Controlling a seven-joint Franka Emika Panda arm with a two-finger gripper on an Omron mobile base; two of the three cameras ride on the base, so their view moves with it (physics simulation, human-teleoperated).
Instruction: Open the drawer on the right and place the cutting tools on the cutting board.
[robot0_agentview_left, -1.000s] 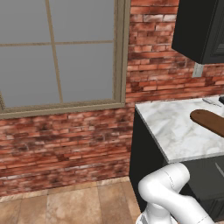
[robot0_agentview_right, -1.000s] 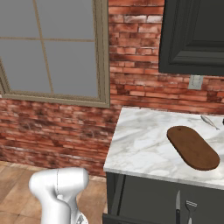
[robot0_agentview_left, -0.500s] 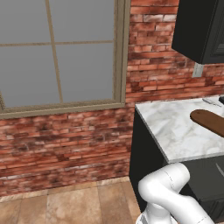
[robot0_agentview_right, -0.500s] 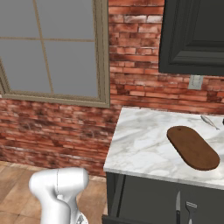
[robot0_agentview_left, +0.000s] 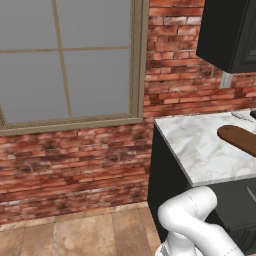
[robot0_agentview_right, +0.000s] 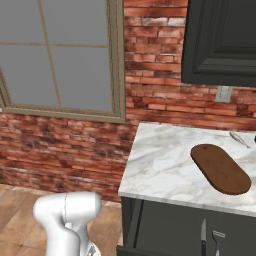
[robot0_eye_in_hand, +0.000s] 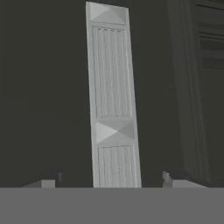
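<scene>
In the hand view my gripper (robot0_eye_in_hand: 113, 177) is open, its fingertips (robot0_eye_in_hand: 50, 178) standing wide on either side of a pale grey ribbed drawer handle (robot0_eye_in_hand: 113, 105) without touching it. The handle sits on a dark drawer front (robot0_eye_in_hand: 43, 87). Below the counter, in the right base view, the drawer is pulled out. A slim knife (robot0_agentview_right: 203, 234) and a fork-like tool (robot0_agentview_right: 218, 239) lie inside it. The reddish-brown cutting board (robot0_agentview_right: 220, 168) lies bare on the marble counter (robot0_agentview_right: 160, 165) and shows again in the left base view (robot0_agentview_left: 240, 138).
A small silver utensil (robot0_agentview_right: 240, 139) lies on the counter behind the board, near the brick wall. A dark upper cabinet (robot0_agentview_right: 220, 40) hangs above. A window (robot0_agentview_right: 60, 55) is to the left. My white arm (robot0_agentview_right: 67, 220) drops low in front of the cabinets.
</scene>
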